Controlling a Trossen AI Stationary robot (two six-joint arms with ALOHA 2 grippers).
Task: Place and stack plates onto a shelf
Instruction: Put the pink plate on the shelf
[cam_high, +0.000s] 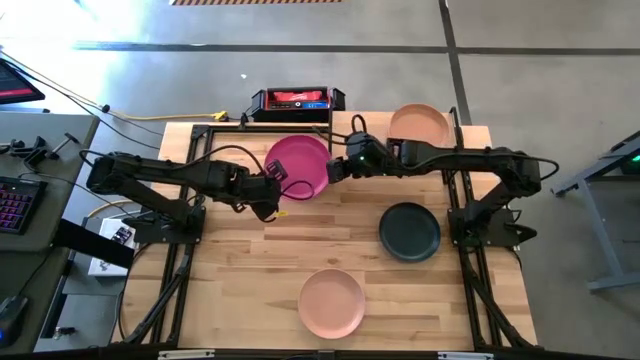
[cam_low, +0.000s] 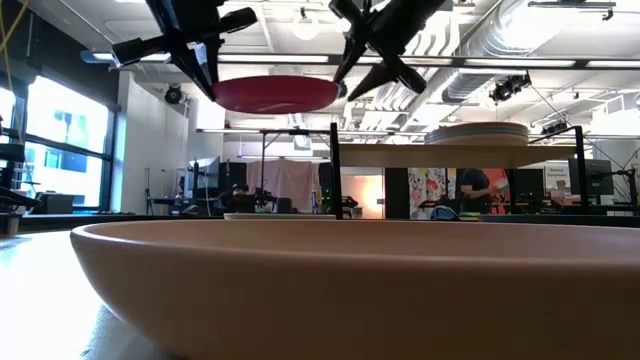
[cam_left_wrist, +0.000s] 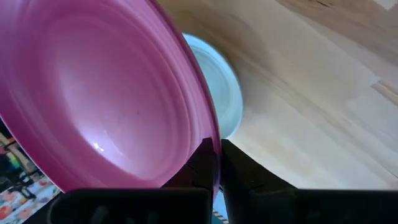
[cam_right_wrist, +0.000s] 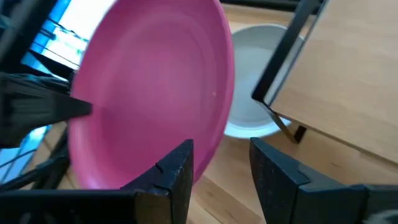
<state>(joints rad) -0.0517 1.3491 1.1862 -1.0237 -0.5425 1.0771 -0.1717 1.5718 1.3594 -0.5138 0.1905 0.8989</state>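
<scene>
- High view, left side: the left gripper (cam_high: 272, 187) pinches the rim of the magenta plate (cam_high: 298, 166), holding it in the air above the table (cam_high: 240, 270).
- Middle: a light grey plate (cam_right_wrist: 252, 93) lies beneath it.
- Right: the right gripper (cam_high: 334, 169), fingers spread, sits at the plate's opposite edge, beside the shelf (cam_high: 470, 135) with its peach plate (cam_high: 419, 125).

A grey concrete floor (cam_high: 560, 60) surrounds the table, crossed by dark seams. At nine o'clock stands a desk with a backlit keyboard (cam_high: 14, 205). In the low view, tall bright windows (cam_low: 60, 150) sit at nine o'clock, ceiling ducts (cam_low: 500, 40) run at one o'clock, and a person (cam_low: 478, 190) stands far back.
</scene>
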